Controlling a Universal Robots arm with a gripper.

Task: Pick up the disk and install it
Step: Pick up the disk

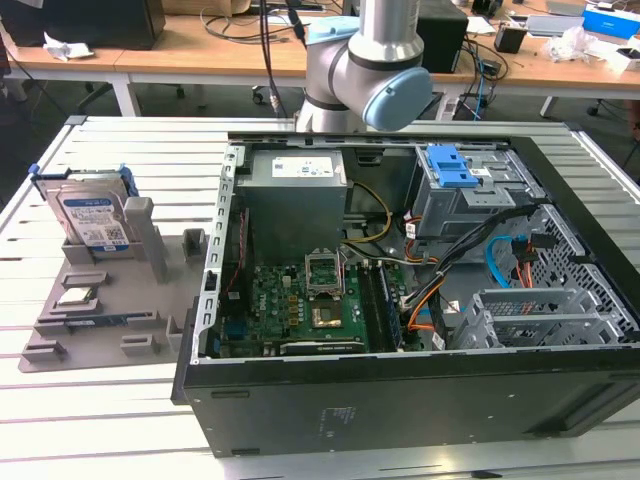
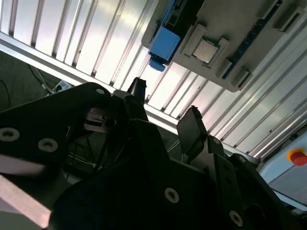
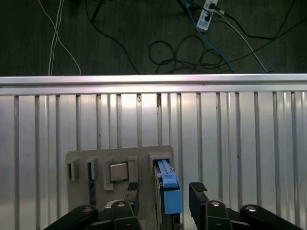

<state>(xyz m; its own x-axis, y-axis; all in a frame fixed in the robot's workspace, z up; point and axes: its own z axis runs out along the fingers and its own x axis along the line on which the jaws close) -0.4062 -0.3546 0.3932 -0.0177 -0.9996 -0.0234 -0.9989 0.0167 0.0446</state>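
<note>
Exterior view, disk (image 1: 90,216) upright in grey holder (image 1: 105,322)

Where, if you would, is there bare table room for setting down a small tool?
In the exterior view, bare slats of the silver metal table lie in front of and behind the grey plastic holder. Crowded: that holder, carrying the upright silver hard drive, and the open black computer case.
</note>
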